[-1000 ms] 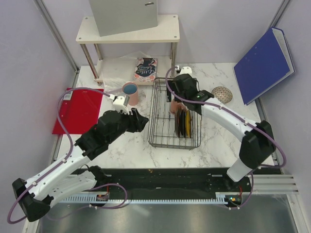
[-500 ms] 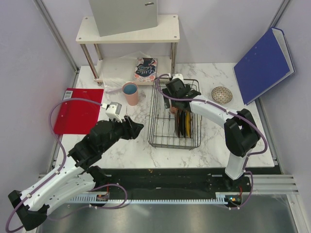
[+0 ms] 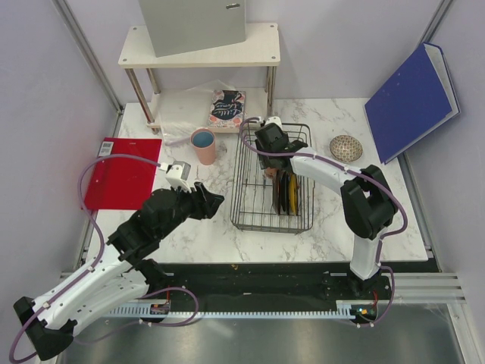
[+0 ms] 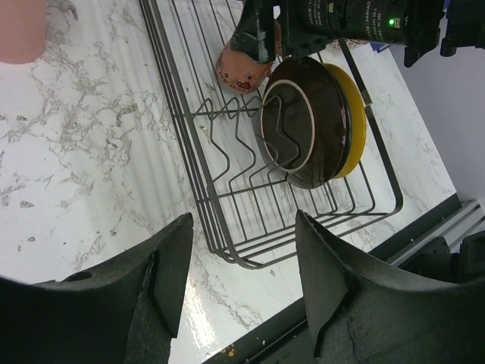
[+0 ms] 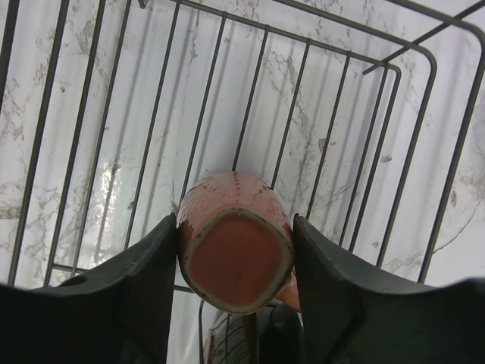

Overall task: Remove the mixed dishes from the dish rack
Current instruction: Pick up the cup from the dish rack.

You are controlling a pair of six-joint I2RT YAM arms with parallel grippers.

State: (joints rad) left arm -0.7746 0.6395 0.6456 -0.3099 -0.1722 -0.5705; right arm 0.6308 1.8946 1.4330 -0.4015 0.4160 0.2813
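1. Small pink ceramic mug (image 5: 236, 262): it is sitting in the upper middle part of the rectangular dark wire dish rack (image 3: 254, 201). Its flat base is facing the right wrist camera, low in the centre of that frame.
2. Right gripper (image 5: 236, 235): it is reaching into the rack from the upper centre of the overhead frame. Its two black fingers (image 5: 129, 303) are pressing against opposite sides of the mug with no gap showing, so it is gripping the mug.
3. Dark brown round plate with a pale ring (image 4: 299, 136) and yellow-edged plate (image 4: 356, 121): both are standing on edge, side by side in the rack's wire slots, just below the mug in the overhead frame.
4. The rack is sitting on the white marble-patterned tabletop (image 3: 189, 227), at the centre of the overhead frame.
5. Left gripper (image 3: 214, 197): it is hovering over bare marble at centre-left, near the rack's left wall. Its jaws are standing apart and holding nothing.
6. Tall pink cup with a blue inside (image 3: 203, 144): it is standing upright on the marble, up and left of the rack, apart from it.
7. Speckled beige bowl (image 3: 345, 147): it is resting on the marble to the right of the rack, not touching it.
8. Surroundings: a flat red board (image 3: 121, 174) is lying at the left edge, and a blue binder (image 3: 413, 91) is leaning at the upper right.
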